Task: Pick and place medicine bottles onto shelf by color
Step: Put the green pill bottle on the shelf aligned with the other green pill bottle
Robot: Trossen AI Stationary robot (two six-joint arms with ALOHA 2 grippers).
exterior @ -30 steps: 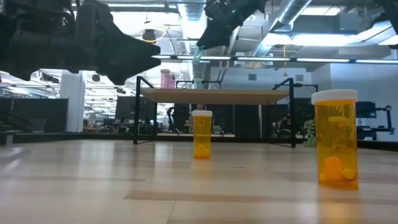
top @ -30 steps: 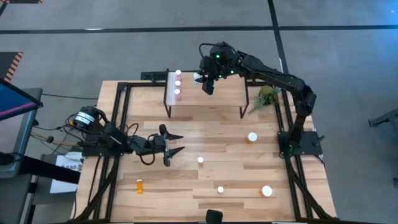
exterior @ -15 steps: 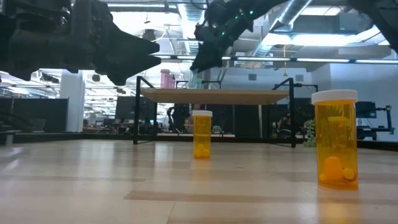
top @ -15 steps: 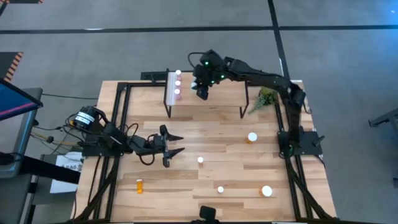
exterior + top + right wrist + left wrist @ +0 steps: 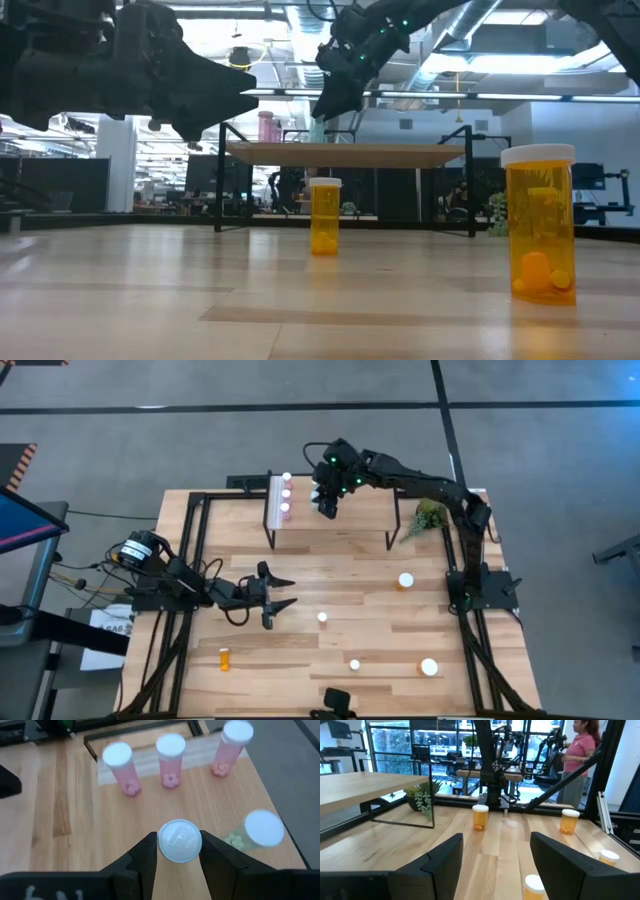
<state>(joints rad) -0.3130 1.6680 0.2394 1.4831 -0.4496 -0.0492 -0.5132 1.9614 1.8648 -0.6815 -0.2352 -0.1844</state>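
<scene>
Over the shelf point(image 5: 330, 510), the right claw point(image 5: 179, 851) is clamped on a white-capped bottle point(image 5: 179, 840), near three pink bottles point(image 5: 170, 757). Left claw point(image 5: 283, 591) hangs parted over the worktop point(image 5: 340, 575). The bottle looks light, rigid, slick; grip on the cap.

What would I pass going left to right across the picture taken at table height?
The big dark left pincer hanging overhead → the small orange white-capped bottle standing before the raised light-wood shelf → the large orange white-capped bottle closest to the camera.
</scene>
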